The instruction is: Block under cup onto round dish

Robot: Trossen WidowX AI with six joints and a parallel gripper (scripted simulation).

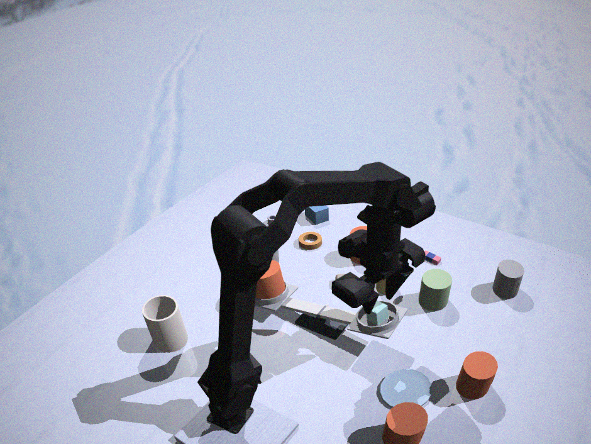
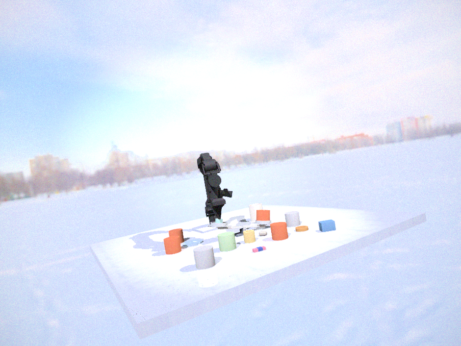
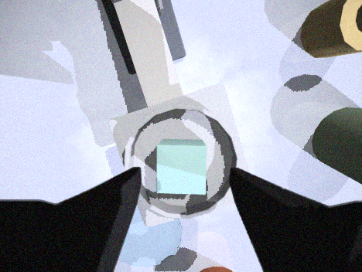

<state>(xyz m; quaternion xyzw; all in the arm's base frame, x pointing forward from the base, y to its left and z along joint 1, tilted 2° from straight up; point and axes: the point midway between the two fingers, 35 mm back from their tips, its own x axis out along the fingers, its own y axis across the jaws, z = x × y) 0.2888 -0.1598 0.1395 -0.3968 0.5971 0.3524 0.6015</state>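
Hovering over the bared block, fingers part-open and empty; grasp, dish drop, retreat left

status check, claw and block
Claw open, holding nothing, above block. Block bare on balance pan, not gripped. Dish bare. Orange cup on other pan.

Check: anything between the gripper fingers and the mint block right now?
Nothing: wrist view shows the open gripper straddling the block, with only the pan ring in the gaps.
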